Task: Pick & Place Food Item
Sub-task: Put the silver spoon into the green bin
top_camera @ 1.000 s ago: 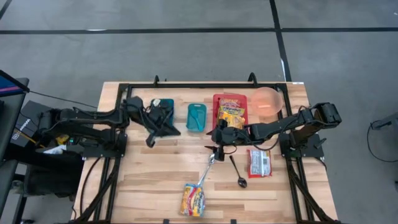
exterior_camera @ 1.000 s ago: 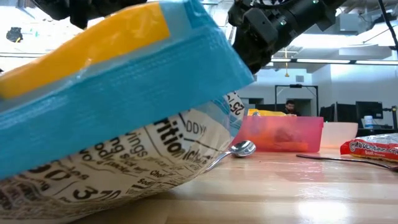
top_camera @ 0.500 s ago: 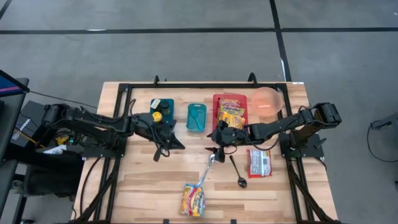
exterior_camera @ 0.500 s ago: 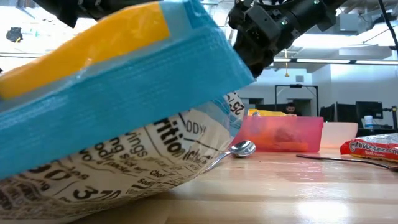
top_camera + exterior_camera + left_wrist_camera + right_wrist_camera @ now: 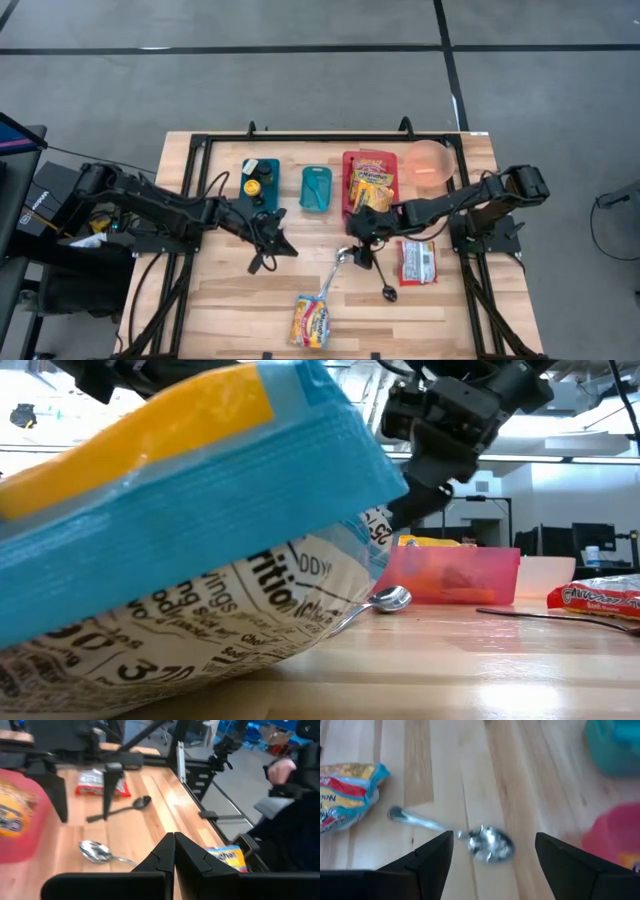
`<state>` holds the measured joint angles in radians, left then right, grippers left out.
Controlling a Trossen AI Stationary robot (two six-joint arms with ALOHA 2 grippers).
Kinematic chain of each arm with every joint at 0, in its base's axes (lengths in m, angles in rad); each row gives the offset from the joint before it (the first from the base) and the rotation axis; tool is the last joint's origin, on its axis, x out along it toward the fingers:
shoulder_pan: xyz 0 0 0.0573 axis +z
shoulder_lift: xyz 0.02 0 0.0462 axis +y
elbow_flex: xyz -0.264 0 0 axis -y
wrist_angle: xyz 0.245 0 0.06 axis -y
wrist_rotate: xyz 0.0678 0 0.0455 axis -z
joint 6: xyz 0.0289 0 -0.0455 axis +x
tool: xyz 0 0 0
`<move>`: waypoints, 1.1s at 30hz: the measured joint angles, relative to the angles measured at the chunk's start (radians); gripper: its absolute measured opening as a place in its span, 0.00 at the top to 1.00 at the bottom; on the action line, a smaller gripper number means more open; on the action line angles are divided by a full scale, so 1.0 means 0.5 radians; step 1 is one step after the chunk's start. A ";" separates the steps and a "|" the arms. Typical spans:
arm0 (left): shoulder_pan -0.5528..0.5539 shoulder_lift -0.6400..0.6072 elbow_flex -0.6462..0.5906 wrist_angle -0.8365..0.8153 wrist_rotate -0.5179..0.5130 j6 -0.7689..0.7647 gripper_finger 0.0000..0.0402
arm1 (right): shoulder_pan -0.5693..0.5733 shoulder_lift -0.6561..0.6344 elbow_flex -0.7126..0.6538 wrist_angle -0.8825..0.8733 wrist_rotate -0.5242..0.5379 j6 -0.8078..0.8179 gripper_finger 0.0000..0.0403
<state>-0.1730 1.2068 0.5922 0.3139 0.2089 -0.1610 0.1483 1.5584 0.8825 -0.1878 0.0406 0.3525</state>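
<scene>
Nothing is picked yet: right gripper (image 5: 358,250), jaws spread, hovers above the silver spoon (image 5: 341,257), left gripper (image 5: 268,255) pressed together, empty.

A light wooden table (image 5: 220,295) carries a teal tray (image 5: 261,181), a small teal tub (image 5: 316,187), a red tray (image 5: 369,176), a pink bowl (image 5: 430,162), a red packet (image 5: 415,261), a silver spoon (image 5: 335,268), a dark spoon (image 5: 385,284) and a noodle packet (image 5: 311,320).
</scene>
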 joint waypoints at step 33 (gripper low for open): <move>-0.247 -0.149 -0.275 0.130 -0.613 -0.213 1.00 | 0.181 -0.294 -0.565 0.425 0.338 1.061 0.32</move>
<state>-0.2966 1.1320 0.4545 0.3786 -0.0974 -0.2676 0.2390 1.4117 0.5999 0.0246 0.2094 0.8832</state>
